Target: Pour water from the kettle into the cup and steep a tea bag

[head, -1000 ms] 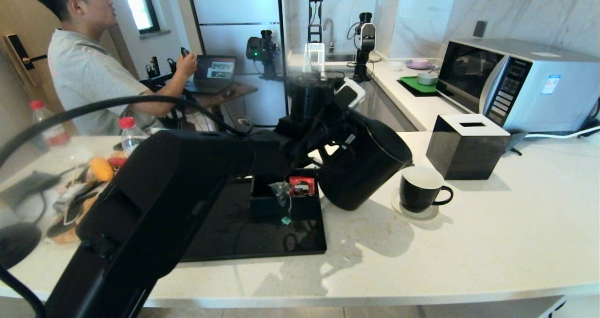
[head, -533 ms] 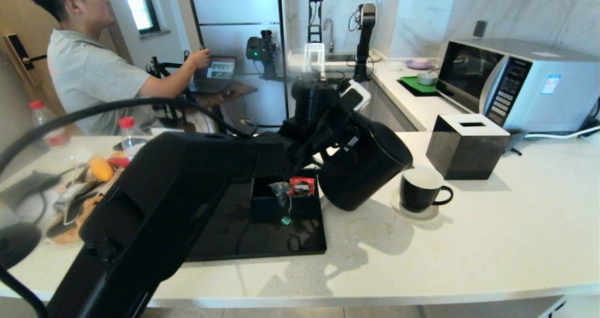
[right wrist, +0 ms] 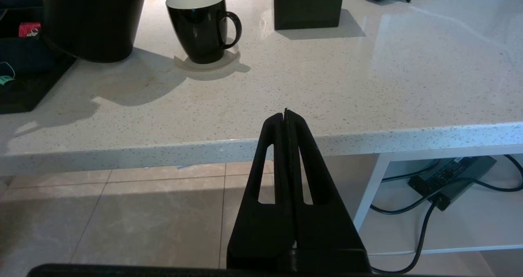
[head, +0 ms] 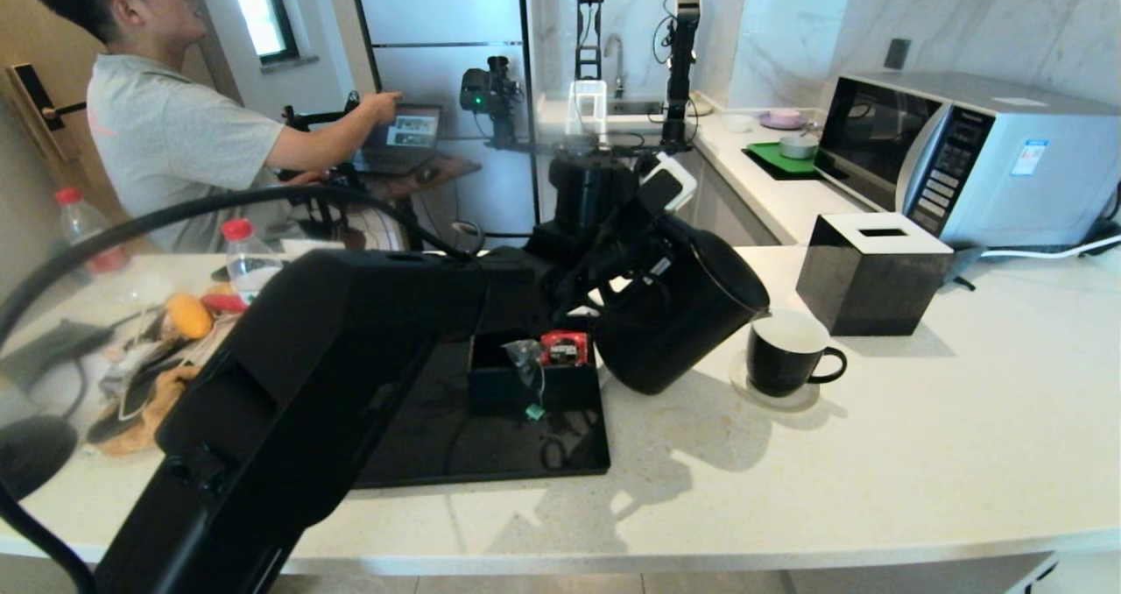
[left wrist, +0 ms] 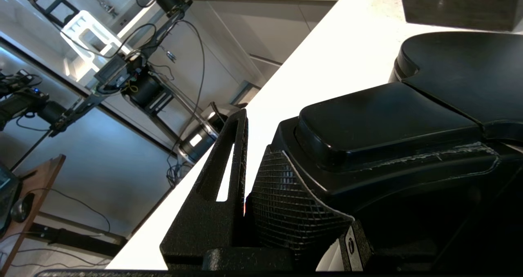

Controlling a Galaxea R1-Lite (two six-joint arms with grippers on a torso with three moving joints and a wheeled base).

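Tilting the kettle [head: 679, 314] by its handle, the left gripper [head: 635, 257] has its jaws clamped there; spout above the cup [head: 786, 353] rim. Overtilting could spill onto the worktop [head: 920, 436]. Right gripper [right wrist: 286, 115] parked, jaws closed.

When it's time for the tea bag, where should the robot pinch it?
Pinch the tea bag at its pointed top or the string just below, coming straight down from above. It stands in the small black box, whose walls block the sides, and its teal tag hangs over the front.
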